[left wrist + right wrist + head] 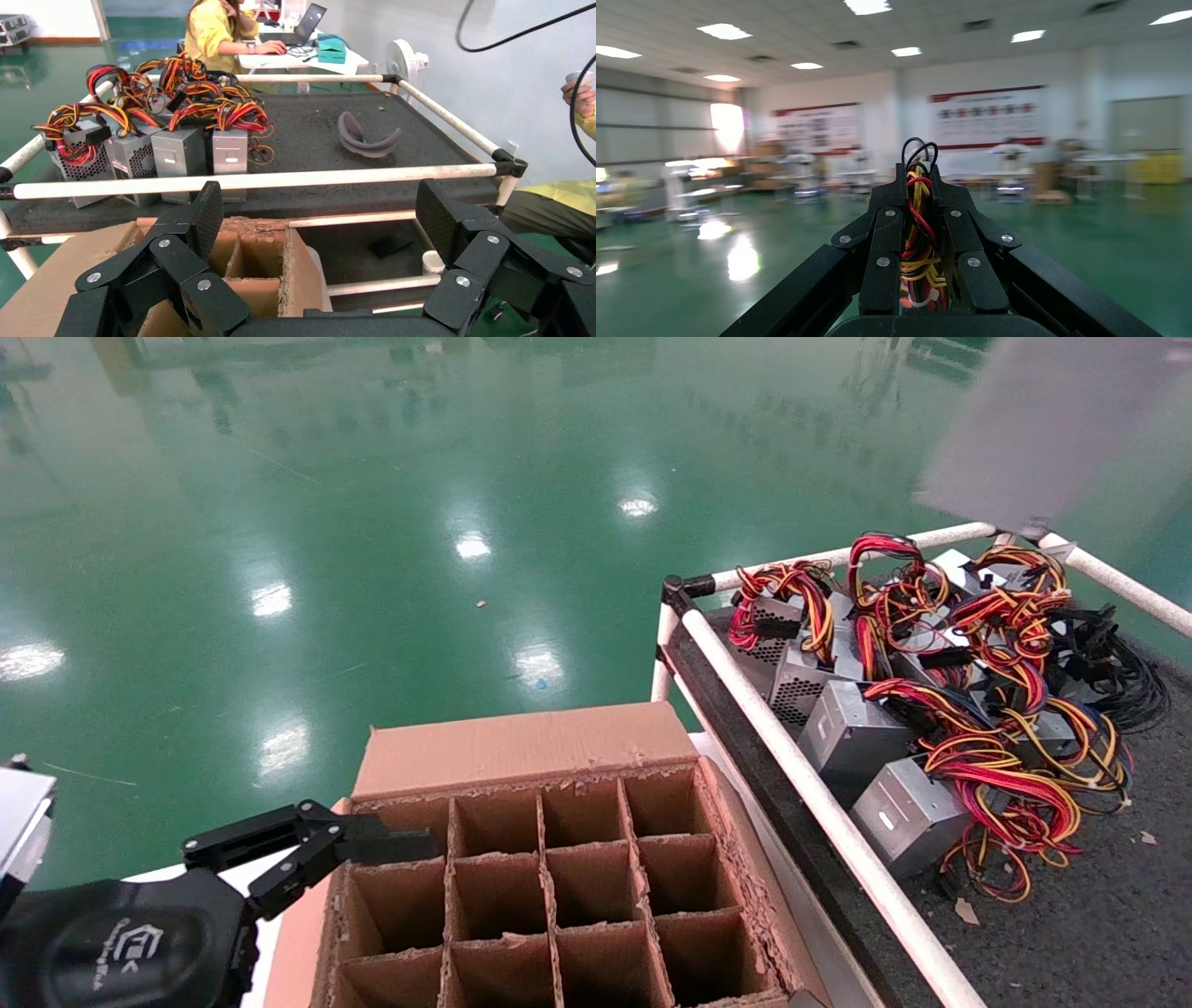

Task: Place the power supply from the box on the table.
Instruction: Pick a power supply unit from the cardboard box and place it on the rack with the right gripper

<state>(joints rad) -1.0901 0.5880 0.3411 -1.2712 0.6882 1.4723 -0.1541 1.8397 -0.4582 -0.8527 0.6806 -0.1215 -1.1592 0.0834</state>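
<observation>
On the left, our left pincer (372,845) hangs at the far-left corner of the box (521,747), its jaws spread wide and holding nothing; the left wrist view shows its fingers (204,217) standing well apart above the cardboard edge, facing the counter. This arm looks idle.

In the middle, every cell of the box that we can see is empty, so we judge the unloading to be close to finished, at least for the part in view.

To the right, the counter (1043,905) already carries a heap of silver units with tangled red, yellow and black wires (987,710), lying against its white rail (801,775).

Further right and high, a blurred grey slab (1043,430) hangs above the counter's far corner; we take it for the power supply in transit. The right wrist view shows our right pincer (923,274) clamped narrowly on a wire bundle (918,246), pointing out across the hall, so the arm seems raised and level. What remains, as we judge it, is to lower this unit onto the counter and release it.
</observation>
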